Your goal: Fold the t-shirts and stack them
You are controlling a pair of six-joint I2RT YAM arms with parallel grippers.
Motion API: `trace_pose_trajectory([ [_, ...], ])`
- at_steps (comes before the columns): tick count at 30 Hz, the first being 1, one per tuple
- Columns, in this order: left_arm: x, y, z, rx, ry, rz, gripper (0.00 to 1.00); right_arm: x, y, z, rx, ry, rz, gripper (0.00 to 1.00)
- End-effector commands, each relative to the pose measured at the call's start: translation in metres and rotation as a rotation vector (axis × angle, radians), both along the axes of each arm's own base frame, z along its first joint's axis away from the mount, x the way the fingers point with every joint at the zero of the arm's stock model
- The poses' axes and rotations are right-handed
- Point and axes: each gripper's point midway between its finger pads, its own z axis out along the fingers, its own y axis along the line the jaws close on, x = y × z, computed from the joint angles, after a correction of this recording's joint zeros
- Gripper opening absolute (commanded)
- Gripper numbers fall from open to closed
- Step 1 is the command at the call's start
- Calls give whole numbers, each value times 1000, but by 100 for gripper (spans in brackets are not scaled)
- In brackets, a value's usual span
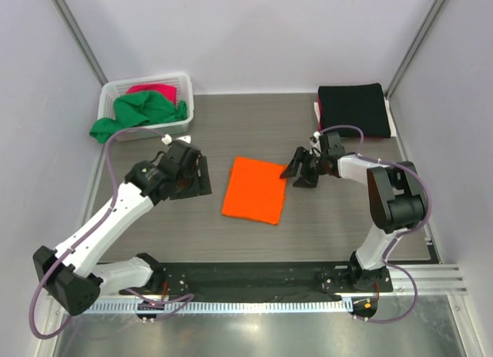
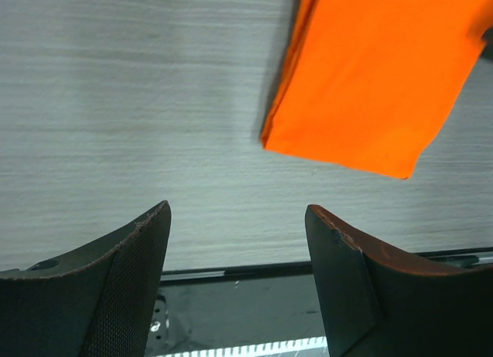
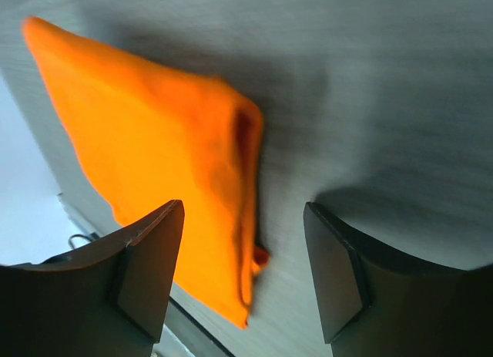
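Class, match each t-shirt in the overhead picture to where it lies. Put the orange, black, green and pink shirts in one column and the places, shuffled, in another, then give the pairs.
Shirts
1. orange t-shirt
2. black t-shirt
3. green t-shirt
4. pink t-shirt

Places
A. spilling over the left rim of the white basket
B. folded flat in the middle of the table
C. inside the basket, behind another shirt
D. folded at the far right corner

Pairs: 1-B, 2-D, 3-A, 4-C
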Motion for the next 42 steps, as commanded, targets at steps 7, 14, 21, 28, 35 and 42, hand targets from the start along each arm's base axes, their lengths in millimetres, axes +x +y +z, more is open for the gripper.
trace_pose_trajectory([
  [7,-28,31,7,11,-22,58,72,21,32,-35,119,-29,29,63],
  [14,-43,47,6,22,-37,83,71,7,71,-35,255,-53,73,31],
  [21,-50,69,6,53,-129,97,74,11,72,-5,247,-138,126,1],
  [28,-50,67,14,-37,-231,103,76,40,12,55,-165,-246,158,1],
  [35,-51,72,23,-78,-305,125,77,78,-66,112,-513,-370,110,1],
  [42,-50,72,21,-71,-294,125,77,119,-118,160,-650,-470,35,1],
])
